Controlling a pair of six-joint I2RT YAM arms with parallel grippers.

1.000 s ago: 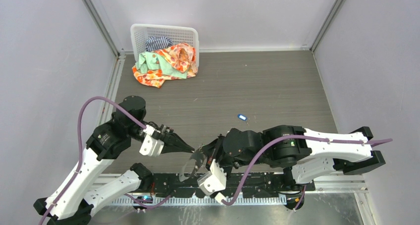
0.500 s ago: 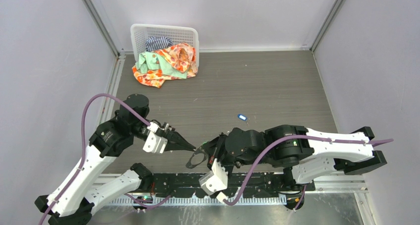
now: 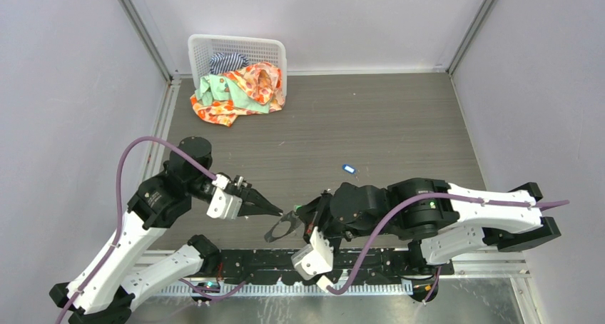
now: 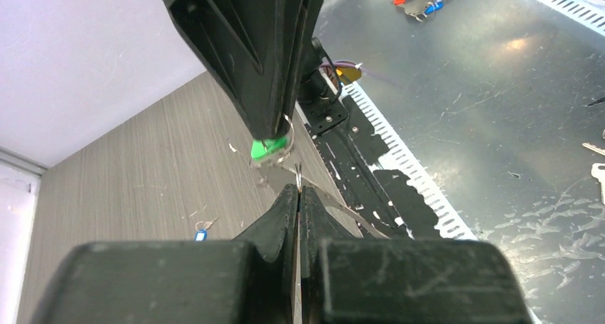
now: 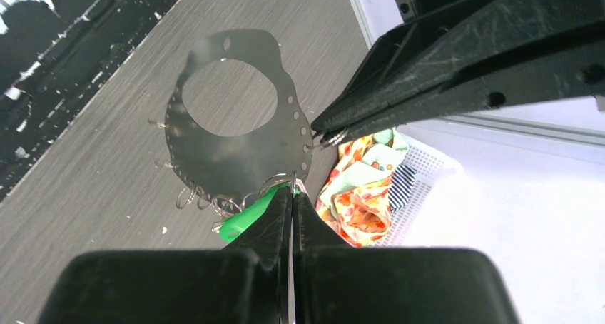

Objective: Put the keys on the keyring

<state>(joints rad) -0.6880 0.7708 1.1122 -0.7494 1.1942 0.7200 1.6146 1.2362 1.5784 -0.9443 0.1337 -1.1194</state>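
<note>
Left gripper [image 3: 278,212] is clamped on the keyring [image 5: 228,160] rim, steadying it. At its 3 o'clock, right gripper [image 5: 293,195] pinches the green key [image 4: 266,148], apparently for threading. Blue key [image 3: 349,169] lies on the surface at 1 o'clock.

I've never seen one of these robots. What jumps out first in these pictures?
The two arms meet near the front: the left gripper pinches the silvery keyring, and the right gripper holds the green key at its rim. Farther back the blue key lies alone on the table, and a white basket of bright clothes sits in the far left corner.
</note>
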